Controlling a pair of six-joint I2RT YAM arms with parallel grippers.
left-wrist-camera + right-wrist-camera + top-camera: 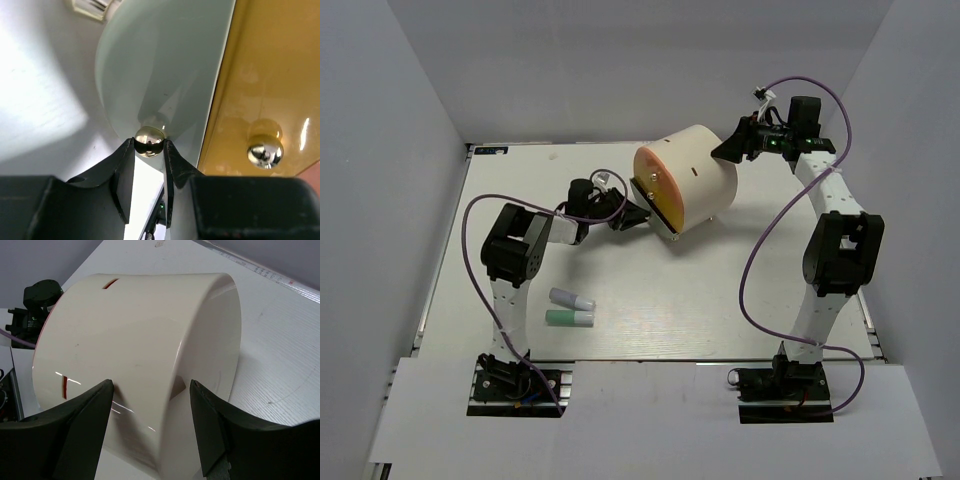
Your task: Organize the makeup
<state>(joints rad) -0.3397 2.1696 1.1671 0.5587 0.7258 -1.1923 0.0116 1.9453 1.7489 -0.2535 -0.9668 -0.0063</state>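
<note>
Two short tubes lie side by side on the table (720, 300), close to the left arm's base. The mint green tube (569, 318) is nearest and the lavender tube (571, 298) is just behind it. Farther back, the left claw (640, 213) is pinched narrow on a small shiny knob (149, 140) at the front of the big cream drum (705, 170). A second knob (265, 154) sits on the orange face (655, 185). At the far side, the right claw (151, 387) stands wide, close up to the drum's curved wall.
</note>
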